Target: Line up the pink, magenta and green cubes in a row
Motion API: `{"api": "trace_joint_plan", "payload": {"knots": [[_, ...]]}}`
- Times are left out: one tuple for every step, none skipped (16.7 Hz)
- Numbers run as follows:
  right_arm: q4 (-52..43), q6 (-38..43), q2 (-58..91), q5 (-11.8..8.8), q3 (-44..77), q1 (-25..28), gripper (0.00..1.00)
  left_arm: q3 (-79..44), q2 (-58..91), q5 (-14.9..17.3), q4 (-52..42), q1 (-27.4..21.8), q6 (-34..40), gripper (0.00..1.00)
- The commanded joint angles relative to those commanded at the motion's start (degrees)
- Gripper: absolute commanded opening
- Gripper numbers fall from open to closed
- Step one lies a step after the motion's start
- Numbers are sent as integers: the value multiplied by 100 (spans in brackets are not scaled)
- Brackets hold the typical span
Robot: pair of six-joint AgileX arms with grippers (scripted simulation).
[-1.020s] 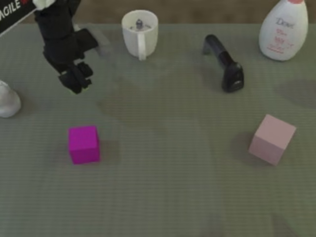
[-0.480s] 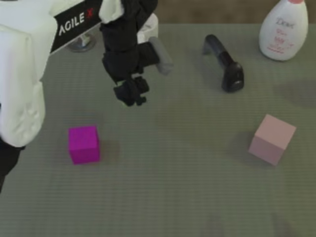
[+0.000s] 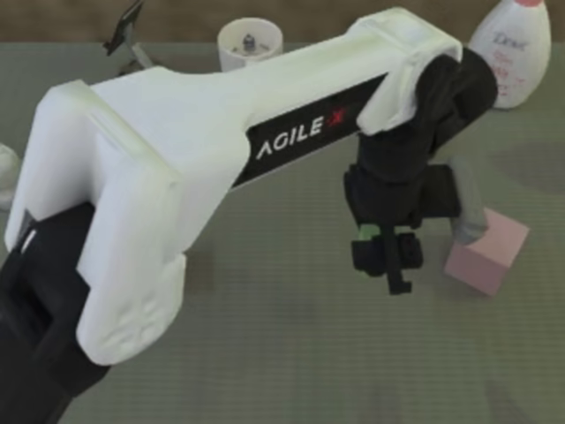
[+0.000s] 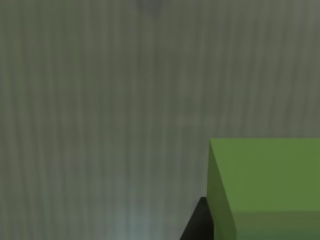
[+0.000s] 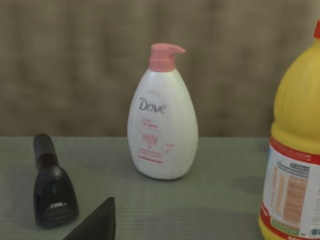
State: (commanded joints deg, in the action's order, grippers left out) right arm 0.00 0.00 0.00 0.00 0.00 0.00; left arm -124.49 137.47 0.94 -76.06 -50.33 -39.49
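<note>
- Green cube sits clamped between the fingers of the left gripper, held above the table just left of the pink cube; only a sliver of green shows from above, while the left wrist view shows the cube large against the table below.
- Pink cube lies toward the right side of the table, in the same spot as a second ago.
- Magenta cube, plain to see at the left half a second ago, is now hidden under the left arm, which has swept from the far left across to the right.
- That arm also covers the black scanner in the top view; the right wrist view shows the scanner.
- White cup stands at the far edge, partly covered.
- Lotion bottle stands at the far right corner, beside a yellow bottle.
- Table is a grey-green ribbed mat, with a mottled brown wall behind.
- Right gripper: cannot tell whether apart or together.
</note>
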Motion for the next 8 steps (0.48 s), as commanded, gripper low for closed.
{"api": "trace_joint_plan", "payload": {"knots": [[0,0,0,0,0,0,100,-2,-12,-2,-4,-93,22,0],[0,0,0,0,0,0,100,-2,-17,-3,-5,-126,31,0],[0,0,0,0,0,0,100,-2,-17,-3,-5,-126,31,0],[0,0,0,0,0,0,100,-2,-17,-3,-5,-126,31,0],[0,0,0,0,0,0,100,1,10,4,0,-112,20,0],[0,0,0,0,0,0,100,20,13,3,19,-115,18,0],[0,0,0,0,0,0,100,91,25,1,98,-117,19,0],[0,0,0,0,0,0,100,201,49,-2,237,-113,30,0]]}}
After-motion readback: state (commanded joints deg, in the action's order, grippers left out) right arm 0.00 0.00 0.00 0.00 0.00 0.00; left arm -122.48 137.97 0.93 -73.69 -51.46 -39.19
